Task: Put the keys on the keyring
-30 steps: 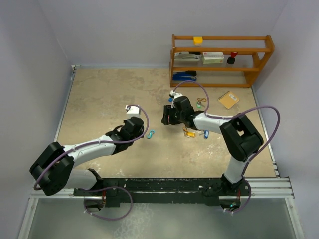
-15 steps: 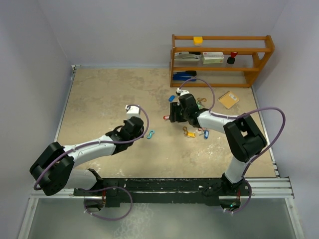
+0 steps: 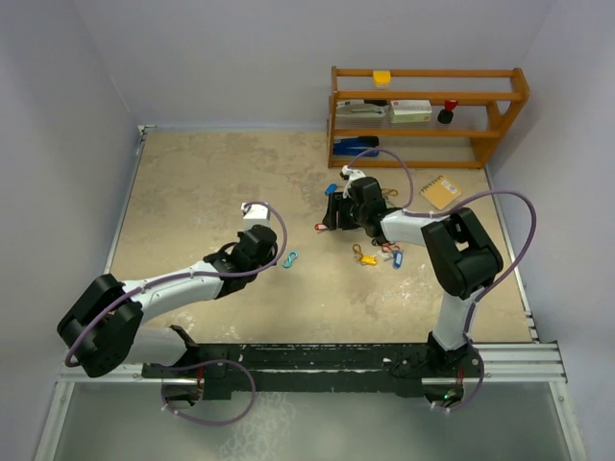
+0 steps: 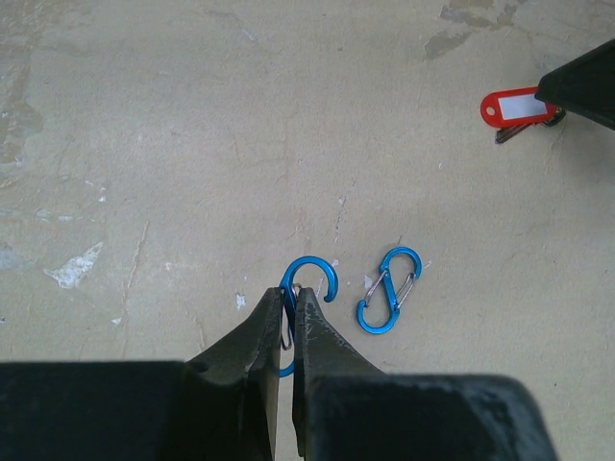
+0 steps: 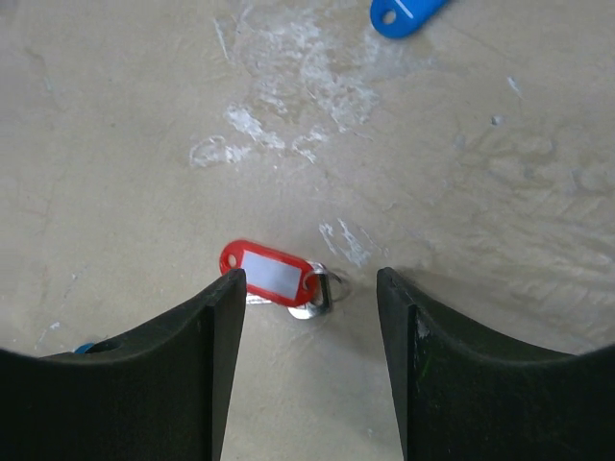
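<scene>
My left gripper [image 4: 291,294] is shut on a blue hook-ended clip [image 4: 309,273], held just above the table. In the top view this gripper [image 3: 273,253] is at the centre. A second blue figure-eight clip [image 4: 389,290] lies just to its right, and shows in the top view [image 3: 291,258]. A red-tagged key [image 5: 273,275] lies flat between the tips of my open right gripper [image 5: 309,279], untouched. It also shows in the top view [image 3: 320,227] left of the right gripper [image 3: 335,212], and in the left wrist view [image 4: 515,107]. A blue-tagged key [image 5: 406,13] lies beyond.
More tagged keys lie right of the right gripper: yellow [image 3: 365,257], blue [image 3: 397,258], red [image 3: 388,248], and a bunch [image 3: 387,200] further back. A wooden shelf [image 3: 428,115] stands at the back right, with a yellow notebook [image 3: 441,191] before it.
My right gripper has drawn back toward the shelf, and the red-tagged key now lies uncovered on the table at its left. The left arm has not moved.
</scene>
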